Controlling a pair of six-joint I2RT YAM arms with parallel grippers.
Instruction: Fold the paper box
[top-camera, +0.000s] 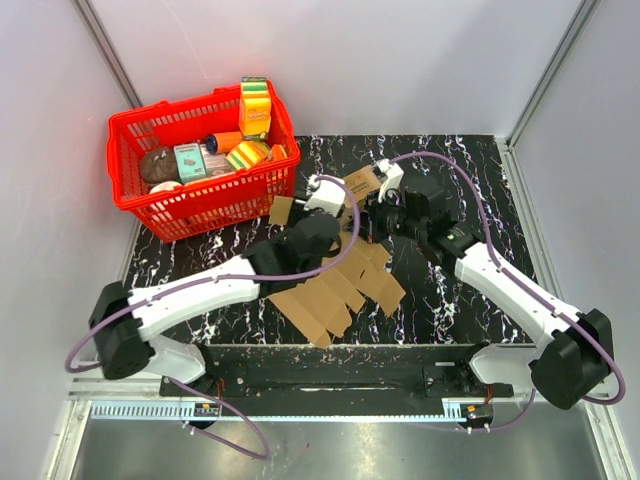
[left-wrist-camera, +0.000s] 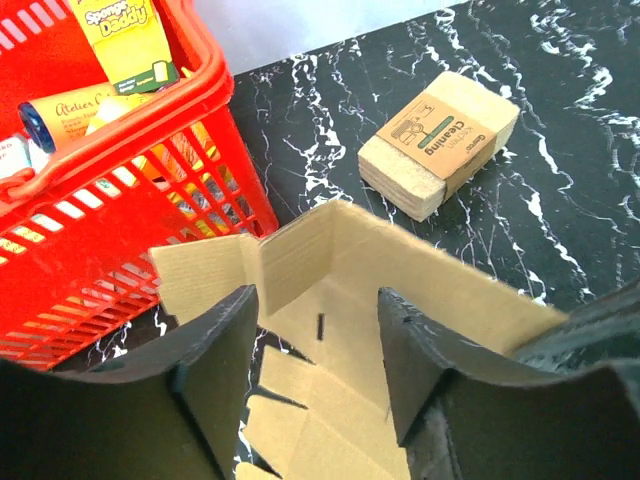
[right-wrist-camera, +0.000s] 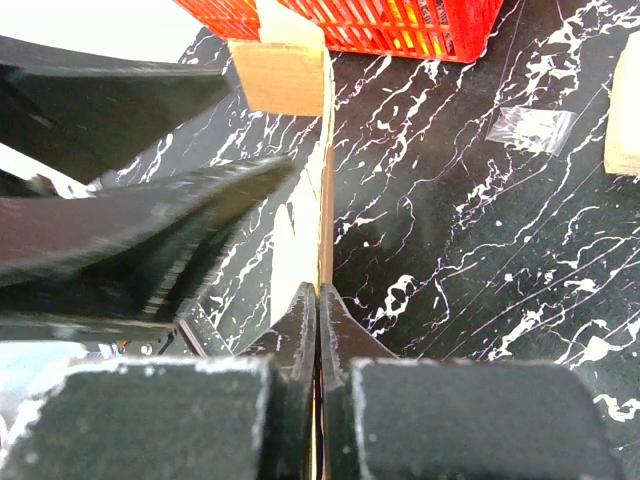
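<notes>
Right wrist: right pincer (right-wrist-camera: 318, 300) clamps the paper box (right-wrist-camera: 282, 78) by its wall, left pincer (left-wrist-camera: 318, 370) open; a hard pull could tear cardboard.

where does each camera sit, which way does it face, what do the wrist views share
Top external: above and behind the bases, looking down on the table; left arm and right arm show.
Left wrist: on the left arm, looking past the open left gripper at the paper box and red basket.
Right wrist: on the right arm, looking along the right gripper, shut on the paper box's edge.
Shared: both wrist views catch the red basket and paper box.
</notes>
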